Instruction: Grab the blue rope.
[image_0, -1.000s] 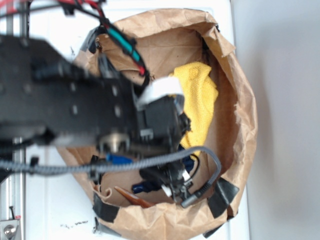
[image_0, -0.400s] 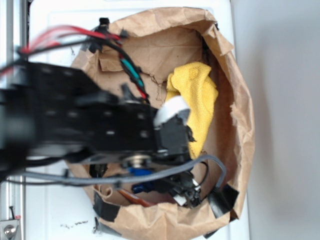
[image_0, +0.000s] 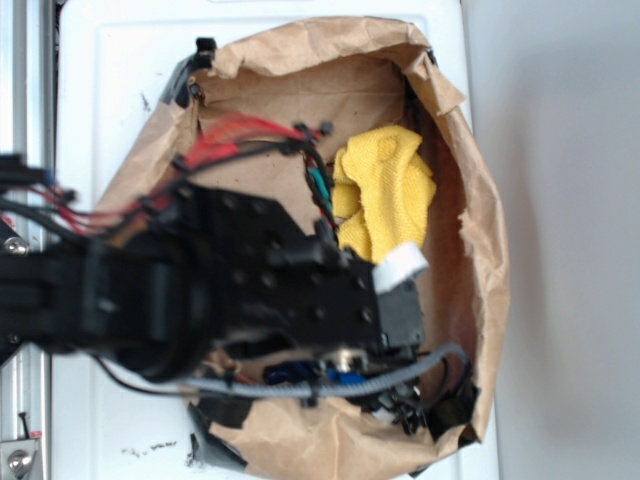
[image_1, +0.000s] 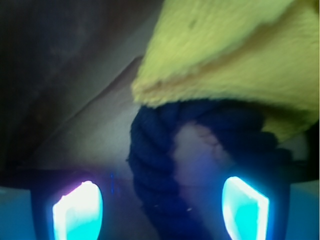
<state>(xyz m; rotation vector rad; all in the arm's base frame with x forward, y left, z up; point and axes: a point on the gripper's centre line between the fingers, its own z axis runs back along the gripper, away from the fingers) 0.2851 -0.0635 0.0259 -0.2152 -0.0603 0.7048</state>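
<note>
Gripper (image_1: 160, 205) spread wide, fingertips (image_1: 77, 210) straddling the blue rope (image_1: 155, 160). Rope curves in a loop on the paper bag (image_0: 470, 200) floor, upper bend tucked under the yellow cloth (image_1: 240, 55). Advice: sink lower, centre on the left strand, avoid cloth, then close.

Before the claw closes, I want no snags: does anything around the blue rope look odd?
Yes. The yellow terry cloth drapes over the top of the looped dark navy twisted rope, hiding part of it. The crumpled brown paper bag has a torn, ragged rim.
</note>
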